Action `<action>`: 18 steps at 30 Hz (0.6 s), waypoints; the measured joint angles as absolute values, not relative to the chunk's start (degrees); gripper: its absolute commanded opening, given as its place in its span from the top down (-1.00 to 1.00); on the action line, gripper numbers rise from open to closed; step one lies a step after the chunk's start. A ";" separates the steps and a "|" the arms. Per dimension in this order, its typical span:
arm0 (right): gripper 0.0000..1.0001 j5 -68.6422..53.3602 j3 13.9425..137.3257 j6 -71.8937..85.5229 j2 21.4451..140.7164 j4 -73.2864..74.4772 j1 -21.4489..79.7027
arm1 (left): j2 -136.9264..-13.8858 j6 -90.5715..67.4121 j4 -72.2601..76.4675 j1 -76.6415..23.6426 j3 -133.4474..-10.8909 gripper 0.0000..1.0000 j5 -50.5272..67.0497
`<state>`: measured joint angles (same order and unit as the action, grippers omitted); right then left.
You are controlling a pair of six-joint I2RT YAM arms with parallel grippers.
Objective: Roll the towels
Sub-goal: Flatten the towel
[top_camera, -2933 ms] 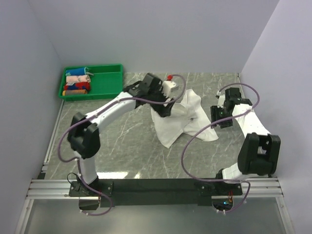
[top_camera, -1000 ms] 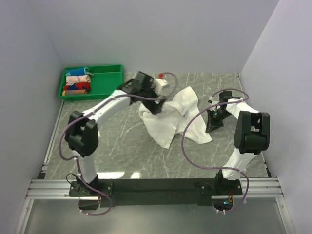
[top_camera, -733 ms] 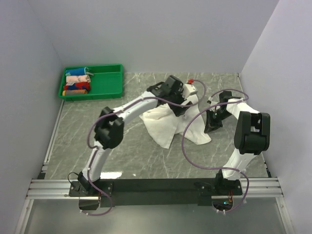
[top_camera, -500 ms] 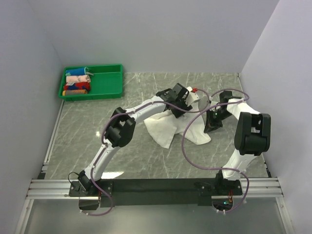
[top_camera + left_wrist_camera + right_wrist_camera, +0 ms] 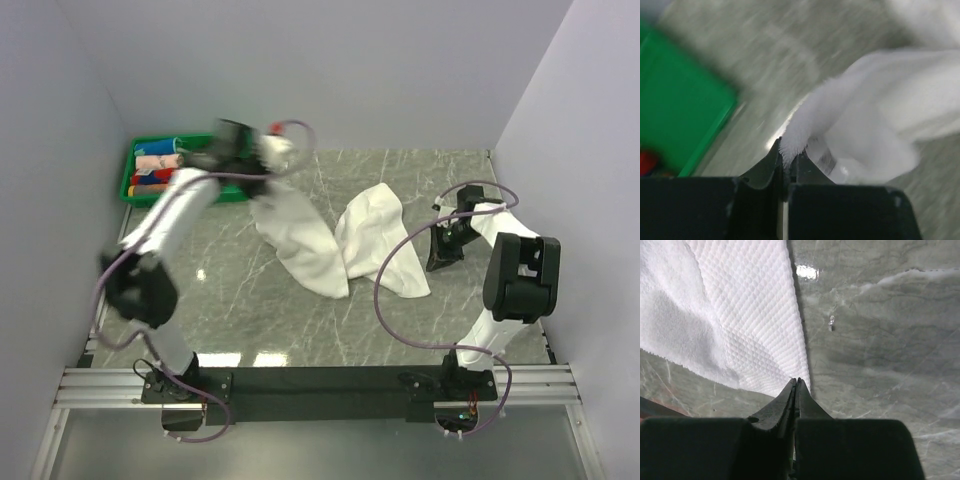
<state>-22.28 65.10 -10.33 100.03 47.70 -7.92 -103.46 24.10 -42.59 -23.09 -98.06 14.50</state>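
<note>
Left fingers clamped on one white towel, right fingers closed beside its edge

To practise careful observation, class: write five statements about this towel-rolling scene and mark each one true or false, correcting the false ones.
1. The left gripper is shut on an edge of the white towel. True.
2. The white towel is rolled into a neat cylinder. False: it lies unrolled and rumpled across the table.
3. The green tray holds small colourful rolled cloths. True.
4. The right gripper stands wide open above the green tray. False: it is shut, down by the towel's right edge, far from the tray.
5. The left gripper is close to the green tray. True.
</note>
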 measured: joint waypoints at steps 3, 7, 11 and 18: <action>1.00 -21.56 64.36 -10.37 98.37 47.59 -7.92 | -91.64 33.50 -47.18 -8.64 -91.00 0.99 17.08; 1.00 -19.70 63.18 -10.98 95.94 48.58 -7.92 | -84.23 47.44 -53.71 8.16 -81.10 0.99 18.39; 1.00 -16.69 62.76 -13.21 93.49 49.25 -8.05 | -87.15 57.17 -56.55 19.99 -75.13 0.75 18.24; 0.37 -15.66 63.90 -18.35 92.49 53.15 -8.14 | -88.88 59.57 -55.16 24.43 -70.74 -0.99 17.89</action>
<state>-15.66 63.90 -18.35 92.49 53.15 -8.14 -88.88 59.57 -55.16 24.43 -70.74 17.89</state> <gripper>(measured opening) 0.115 0.812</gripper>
